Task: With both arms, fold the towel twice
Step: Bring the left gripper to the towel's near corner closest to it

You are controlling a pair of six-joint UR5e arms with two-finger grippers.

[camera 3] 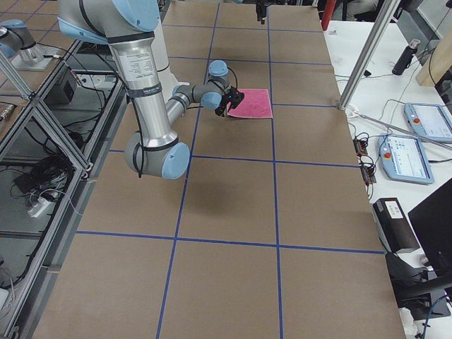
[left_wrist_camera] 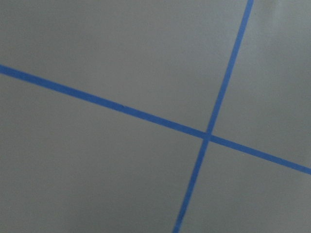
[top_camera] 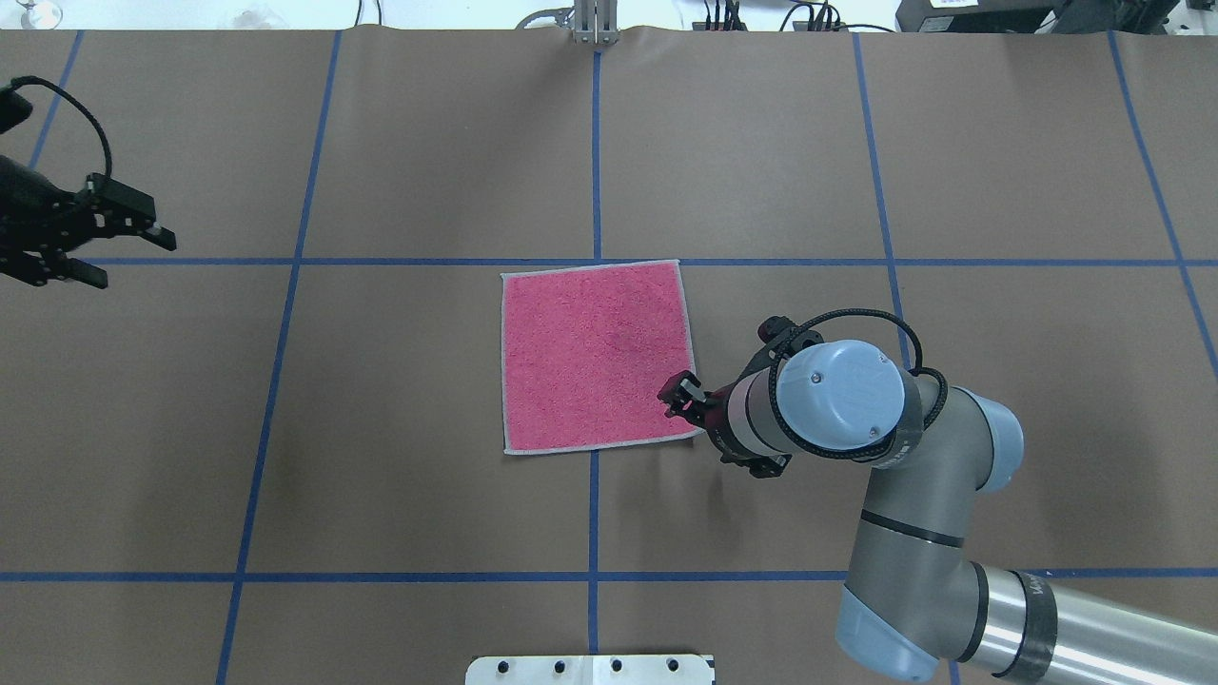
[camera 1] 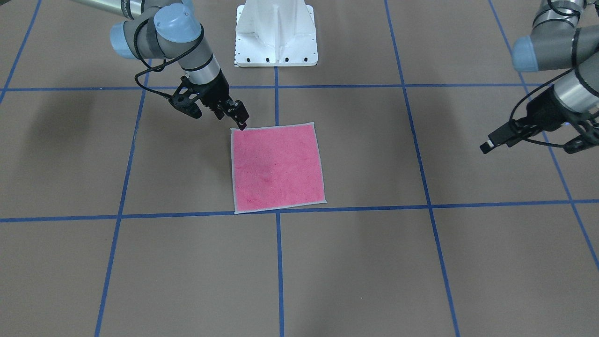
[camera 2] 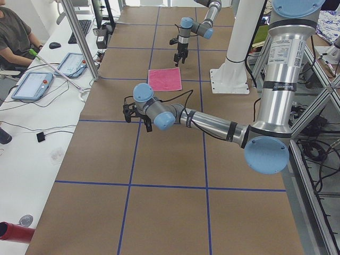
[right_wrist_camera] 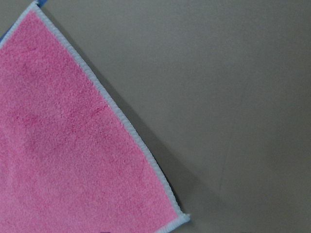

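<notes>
The towel (camera 1: 278, 169) lies flat on the table, pink face up, with light grey edging; it also shows in the overhead view (top_camera: 597, 355). My right gripper (camera 1: 231, 117) hangs open just over the towel's corner nearest the robot on its right side, fingertips close to the cloth (top_camera: 687, 401). The right wrist view shows that corner (right_wrist_camera: 181, 219) lying flat. My left gripper (camera 1: 533, 142) is open and empty, well away from the towel at the table's left side (top_camera: 109, 249). The left wrist view shows only bare table and blue tape (left_wrist_camera: 206, 136).
The white pedestal base (camera 1: 276, 35) stands behind the towel. Blue tape lines (top_camera: 595, 143) divide the brown table into squares. An operator (camera 2: 13, 37) sits at a side desk with tablets (camera 2: 32, 85).
</notes>
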